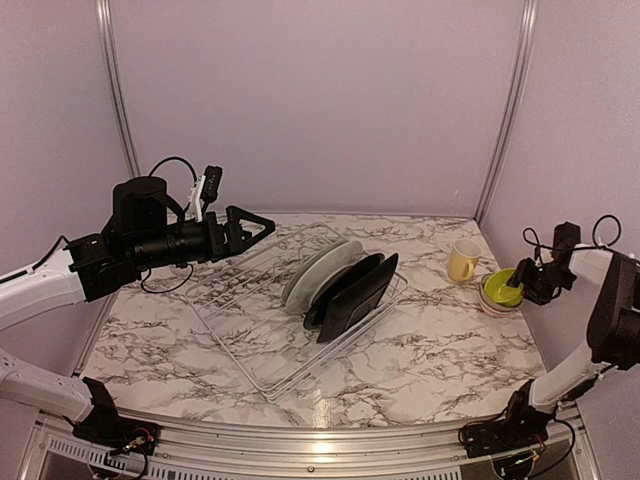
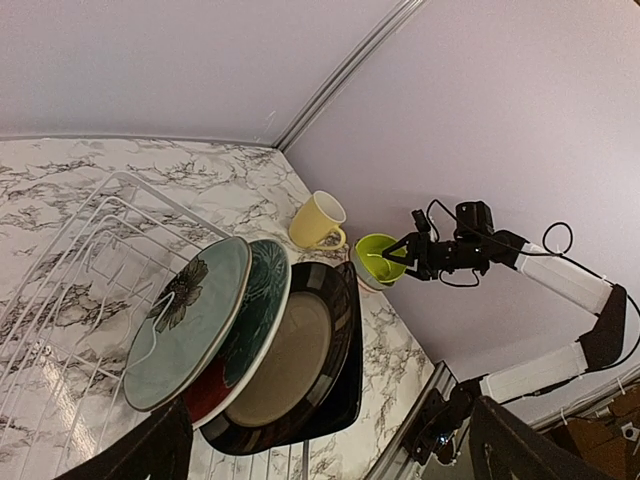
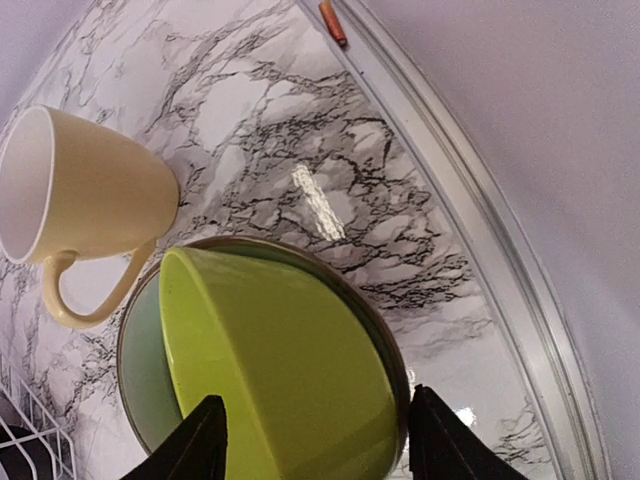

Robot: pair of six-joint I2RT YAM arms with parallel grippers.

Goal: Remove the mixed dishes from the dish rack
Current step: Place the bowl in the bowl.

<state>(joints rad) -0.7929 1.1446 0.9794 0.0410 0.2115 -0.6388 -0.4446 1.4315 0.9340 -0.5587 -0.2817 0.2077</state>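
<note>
our right end effector (image 3: 318, 425) is opening around the glossy lime bowl (image 3: 290, 360), which sits tilted inside a grey-green bowl (image 3: 143, 375) right at its fingers. our left end effector (image 1: 262, 226), arm level, hangs with fingers apart above the rack (image 1: 240, 300).

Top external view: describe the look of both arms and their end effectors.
Left arm and right arm: white links, black joints, looping black cables. Left end effector is black and triangular; right end effector is black too.

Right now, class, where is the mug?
In the top view, the mug sits at the far right of the table, outside the rack, just left of the green bowl.
</note>
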